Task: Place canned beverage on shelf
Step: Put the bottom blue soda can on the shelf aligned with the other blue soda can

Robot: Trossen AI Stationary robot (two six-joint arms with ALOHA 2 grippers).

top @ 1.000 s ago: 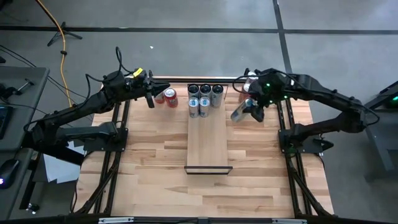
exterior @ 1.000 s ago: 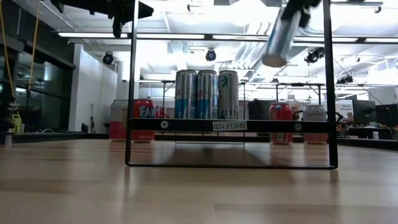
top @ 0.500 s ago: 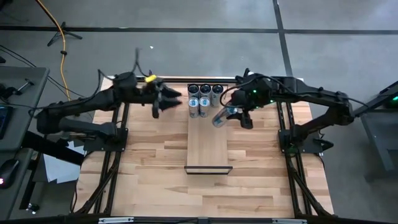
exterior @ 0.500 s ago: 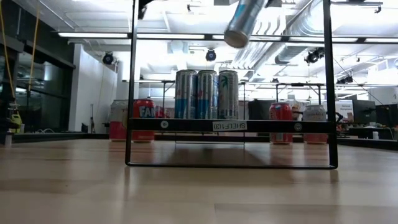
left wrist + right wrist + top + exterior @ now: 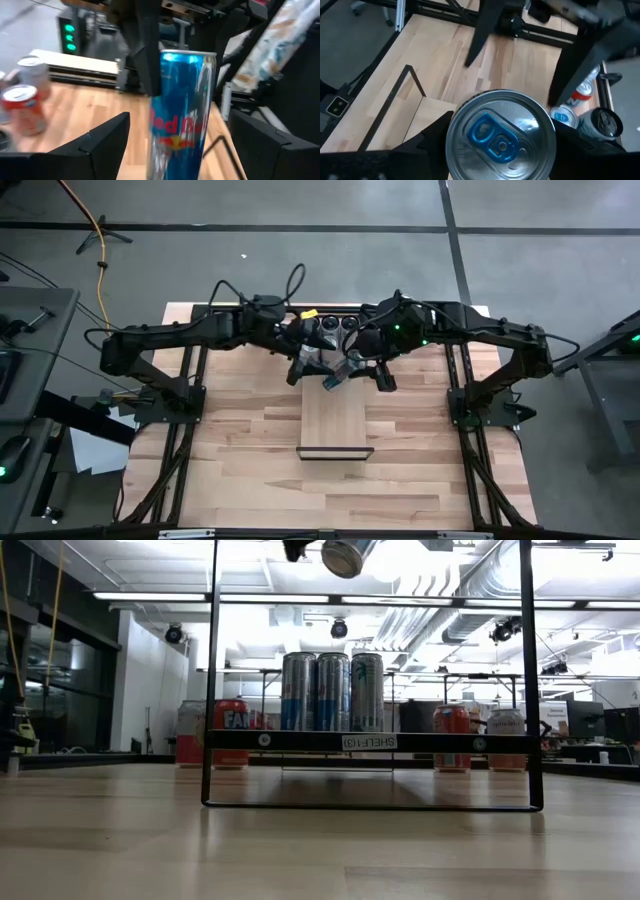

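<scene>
The right gripper point(image 5: 345, 370) clamps a tilted blue-and-silver Red Bull can point(image 5: 337, 372) above the pale wooden shelf point(image 5: 335, 415), centre frame. The left gripper point(image 5: 303, 363) spreads wide beside it (not touching). Several tall cans point(image 5: 332, 691) stand at the shelf's far end.

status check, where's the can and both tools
Right tool shut on Red Bull can, tilted above shelf. Left tool open, facing it. Five cans fill shelf's far end.
</scene>
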